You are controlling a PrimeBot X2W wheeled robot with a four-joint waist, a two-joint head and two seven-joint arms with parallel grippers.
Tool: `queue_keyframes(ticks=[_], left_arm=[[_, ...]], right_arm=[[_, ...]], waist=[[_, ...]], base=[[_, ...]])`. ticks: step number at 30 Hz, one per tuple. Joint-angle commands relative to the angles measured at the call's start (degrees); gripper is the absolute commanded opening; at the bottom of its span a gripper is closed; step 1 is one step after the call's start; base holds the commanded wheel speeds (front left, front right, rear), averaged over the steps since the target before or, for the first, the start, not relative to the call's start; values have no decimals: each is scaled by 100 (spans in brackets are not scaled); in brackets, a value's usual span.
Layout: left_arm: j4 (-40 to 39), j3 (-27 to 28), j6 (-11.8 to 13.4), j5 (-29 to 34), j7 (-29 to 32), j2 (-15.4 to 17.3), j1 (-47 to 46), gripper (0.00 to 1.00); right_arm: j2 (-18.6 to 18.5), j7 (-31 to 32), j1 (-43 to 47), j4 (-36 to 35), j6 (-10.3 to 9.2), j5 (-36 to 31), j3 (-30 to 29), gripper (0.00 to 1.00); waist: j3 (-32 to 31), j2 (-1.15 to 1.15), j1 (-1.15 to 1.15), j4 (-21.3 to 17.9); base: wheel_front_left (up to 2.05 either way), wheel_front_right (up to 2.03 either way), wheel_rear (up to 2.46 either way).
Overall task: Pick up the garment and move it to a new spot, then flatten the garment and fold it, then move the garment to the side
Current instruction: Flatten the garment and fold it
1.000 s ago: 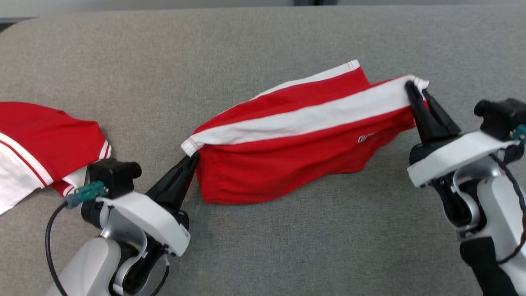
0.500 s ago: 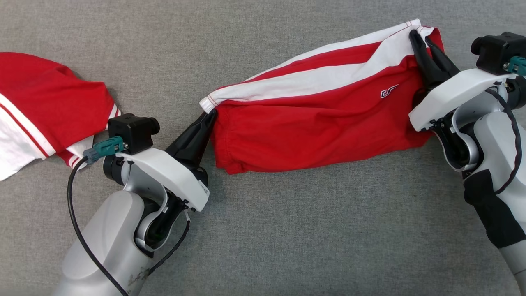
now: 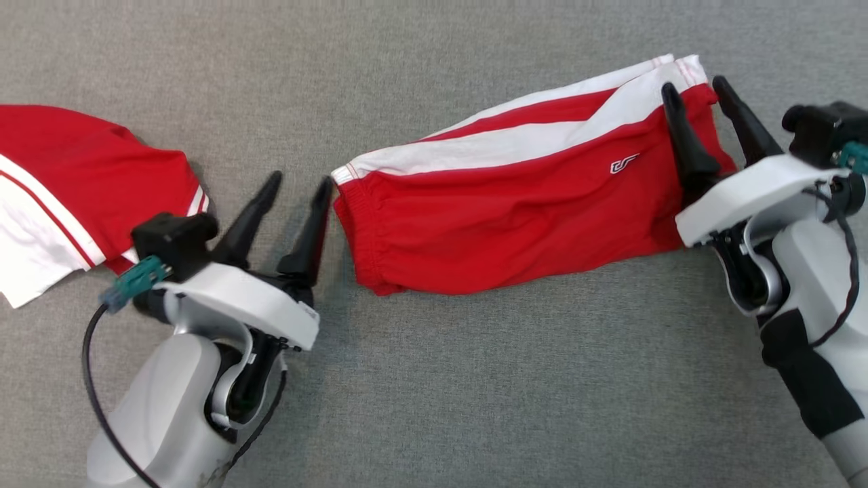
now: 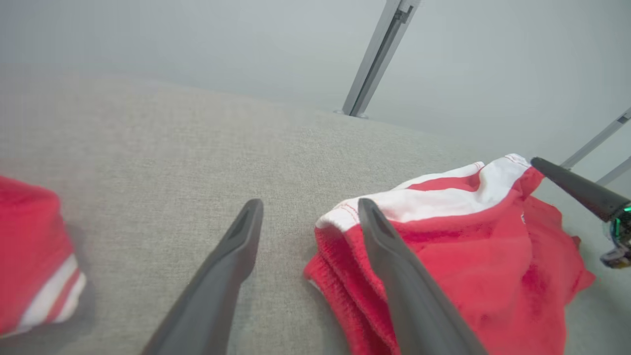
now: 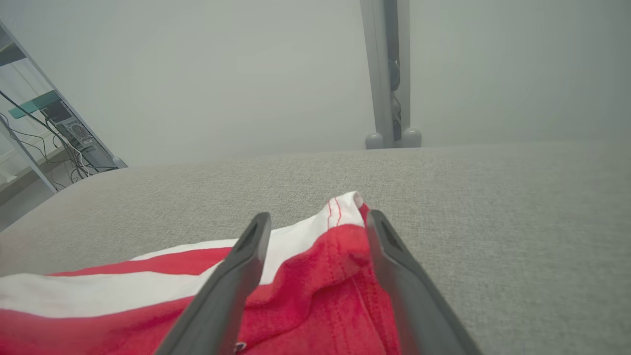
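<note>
Red shorts (image 3: 515, 203) with a white stripe (image 3: 515, 139) are lying stretched left to right across the middle and right of the grey fabric-covered desk (image 3: 475, 379). So I'd say the move to a new spot is done and I'm into the flattening bit.

Both claws are wide open and holding nothing. My left claw (image 3: 300, 179) sits just off the left end of the shorts. Its right finger is about touching the elastic edge, but I can't tell if it really is. My right claw (image 3: 693, 85) straddles the far right corner, one finger over the cloth and the other past the hem.

How I'd do this well: the cloth isn't flat yet. The near edge looks bunched and the stripe side seems rolled over, so there's slack to take out. I'd go for the near corners, pinch a little fabric through both layers, and pull apart evenly and low to the desk so nothing balloons. An uneven pull would probably skew it more, since it lies on a slant with the right end farther away than the left.

Also, another red garment (image 3: 81, 183) lies on the left, right by my left arm. I'd keep that wrist clear so it doesn't get dragged along.
</note>
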Motion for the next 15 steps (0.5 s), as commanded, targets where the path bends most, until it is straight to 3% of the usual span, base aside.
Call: queue_keyframes(ticks=[1, 7, 15], left_arm=[[-46, 69, 88, 63, -91, 31, 79, 100], [-340, 335, 652, 345, -566, 114, 399, 100], [-207, 476, 1039, 733, -868, 225, 832, 100]], right_arm=[[-14, -46, 95, -24, 14, -54, -32, 100], [154, -97, 791, -589, 14, -607, -718, 100], [613, -96, 2142, -1577, 14, -1672, -1614, 100]], waist=[[-90, 0, 0, -53], [-422, 0, 0, -191], [-965, 0, 0, -391]], base=[[0, 0, 0], [0, 0, 0], [0, 0, 0]])
